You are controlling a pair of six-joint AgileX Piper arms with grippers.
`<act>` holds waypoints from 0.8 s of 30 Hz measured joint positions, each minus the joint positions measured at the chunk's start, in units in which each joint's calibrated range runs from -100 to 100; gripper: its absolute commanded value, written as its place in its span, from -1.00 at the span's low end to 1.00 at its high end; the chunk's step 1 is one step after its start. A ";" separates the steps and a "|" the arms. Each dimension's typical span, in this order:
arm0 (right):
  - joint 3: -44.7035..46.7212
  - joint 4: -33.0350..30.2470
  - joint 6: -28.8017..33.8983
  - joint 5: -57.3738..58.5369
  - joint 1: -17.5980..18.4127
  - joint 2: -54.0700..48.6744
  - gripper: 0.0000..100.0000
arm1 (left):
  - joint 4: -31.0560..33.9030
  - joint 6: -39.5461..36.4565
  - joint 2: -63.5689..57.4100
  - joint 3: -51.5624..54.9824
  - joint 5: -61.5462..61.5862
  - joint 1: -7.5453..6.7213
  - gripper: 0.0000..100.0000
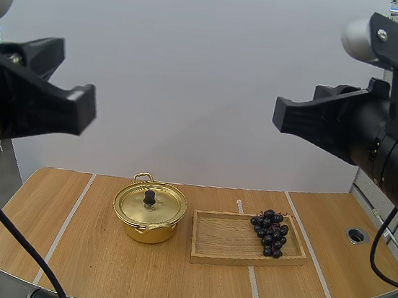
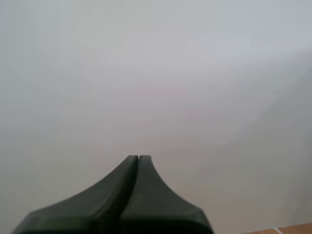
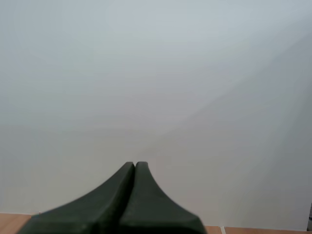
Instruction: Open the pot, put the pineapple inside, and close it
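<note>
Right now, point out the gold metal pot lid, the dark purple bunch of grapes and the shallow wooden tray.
gold metal pot lid (image 1: 167,205): high view, its bare right half.
dark purple bunch of grapes (image 1: 270,234): high view, mid-bunch.
shallow wooden tray (image 1: 221,235): high view, bare floor.

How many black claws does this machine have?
2. The left claw is raised above the table at the left, the right claw at the right; both shut.
</note>
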 measured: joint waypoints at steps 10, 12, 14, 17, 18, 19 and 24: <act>2.83 0.72 1.15 -0.75 -1.57 -4.85 -1.00 | 10.64 -13.01 -2.85 9.06 -7.95 0.29 -1.00; 3.47 0.83 1.14 -0.72 -1.57 -4.85 -1.00 | 10.96 -13.37 -2.85 11.76 -10.18 0.29 -1.00; 4.86 0.94 1.14 -0.99 -1.57 -4.85 -1.00 | 10.96 -13.45 -2.85 14.60 -11.91 0.29 -1.00; 8.46 0.91 1.14 -2.28 -1.57 -4.76 -1.00 | 10.96 -13.45 -2.98 18.29 -15.77 0.29 -1.00; 9.39 0.91 1.14 -3.94 -1.57 -4.76 -1.00 | 10.96 -13.45 -2.98 21.21 -17.71 0.29 -1.00; 13.68 0.91 1.14 -8.88 -1.57 -4.76 -1.00 | 10.96 -13.45 -2.98 27.36 -25.10 0.29 -1.00; 30.11 1.11 1.14 -22.86 -1.57 -4.61 -1.00 | 10.96 -13.45 -2.98 37.47 -33.18 0.29 -1.00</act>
